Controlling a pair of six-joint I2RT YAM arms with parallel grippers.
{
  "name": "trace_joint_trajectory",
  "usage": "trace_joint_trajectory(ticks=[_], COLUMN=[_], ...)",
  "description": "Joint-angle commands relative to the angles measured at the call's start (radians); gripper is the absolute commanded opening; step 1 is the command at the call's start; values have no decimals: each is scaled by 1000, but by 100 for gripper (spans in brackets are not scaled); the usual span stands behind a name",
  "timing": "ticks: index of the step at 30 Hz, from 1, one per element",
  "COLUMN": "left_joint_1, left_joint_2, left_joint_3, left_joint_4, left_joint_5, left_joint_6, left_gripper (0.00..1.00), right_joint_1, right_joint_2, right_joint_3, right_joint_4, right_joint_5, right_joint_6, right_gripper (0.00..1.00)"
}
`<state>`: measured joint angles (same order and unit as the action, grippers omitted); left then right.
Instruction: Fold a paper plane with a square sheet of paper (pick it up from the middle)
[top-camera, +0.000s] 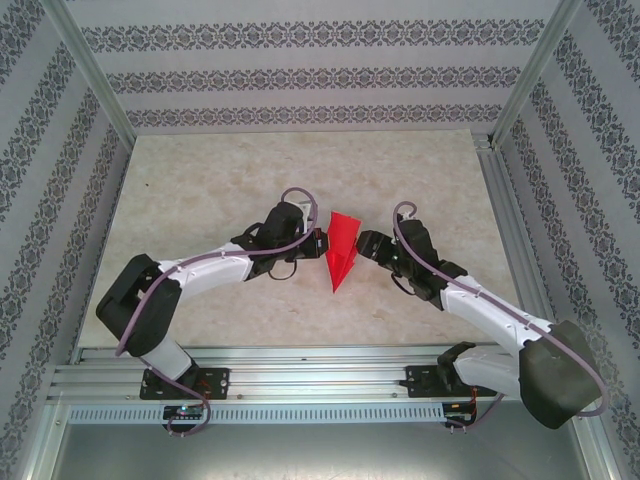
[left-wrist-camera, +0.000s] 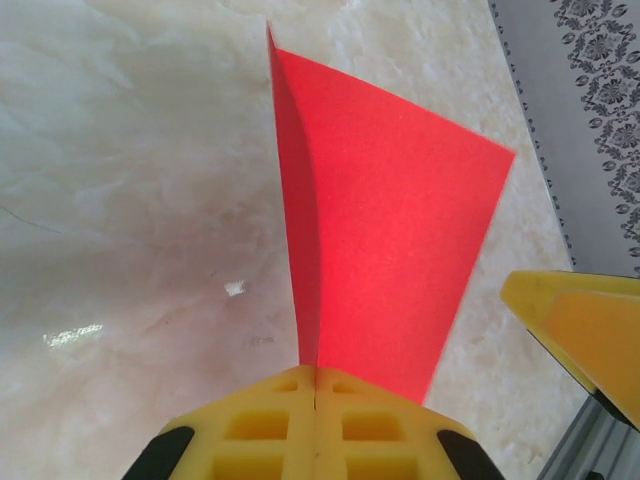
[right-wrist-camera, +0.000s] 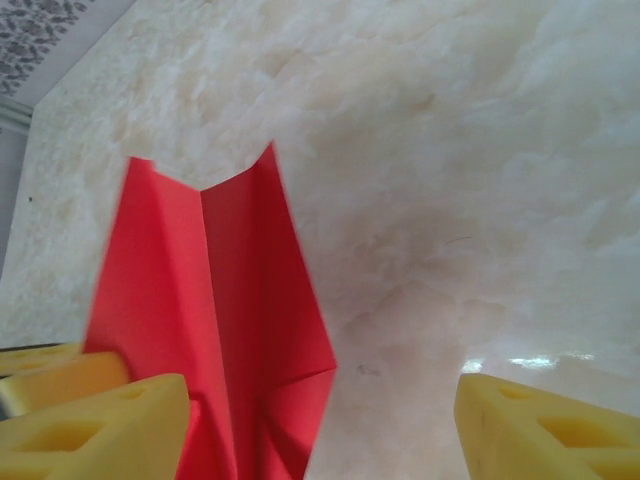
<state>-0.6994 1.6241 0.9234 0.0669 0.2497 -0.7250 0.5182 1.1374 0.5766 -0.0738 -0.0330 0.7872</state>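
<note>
Viewing from above: paper plane (top-camera: 342, 250) at centre of bench (top-camera: 200, 180), nose toward 6 o'clock, left pincer (top-camera: 322, 243) at 9 o'clock, right pincer (top-camera: 362, 245) at 3. Left wrist: pincer clamped on the plane's fold. Right wrist: pincer apart, plane at 9 o'clock.

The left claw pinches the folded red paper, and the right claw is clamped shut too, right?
No. The left gripper does pinch the folded red paper, but the right gripper is open; the right wrist view shows its fingers well apart.
</note>
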Motion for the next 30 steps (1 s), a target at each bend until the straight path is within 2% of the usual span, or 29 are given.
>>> trace_joint_trajectory(ticks=[1, 8, 17, 23, 30], left_joint_1=[27, 63, 106, 110, 113], left_joint_2=[50, 129, 149, 163, 180], left_joint_3=[-48, -99, -165, -164, -161], left_joint_4=[143, 231, 264, 267, 268], left_joint_5=[65, 104, 113, 127, 138], left_joint_6=[-39, -82, -124, -125, -127], left_gripper=[0, 0, 0, 0, 0], right_joint_1=[44, 117, 216, 255, 272], right_joint_2=[6, 99, 278, 375, 417], right_joint_3=[41, 89, 198, 272, 292], right_joint_4=[-16, -51, -111, -144, -153], right_joint_5=[36, 80, 93, 83, 72], right_joint_6=[-16, -54, -85, -100, -97], right_gripper=[67, 61, 62, 57, 55])
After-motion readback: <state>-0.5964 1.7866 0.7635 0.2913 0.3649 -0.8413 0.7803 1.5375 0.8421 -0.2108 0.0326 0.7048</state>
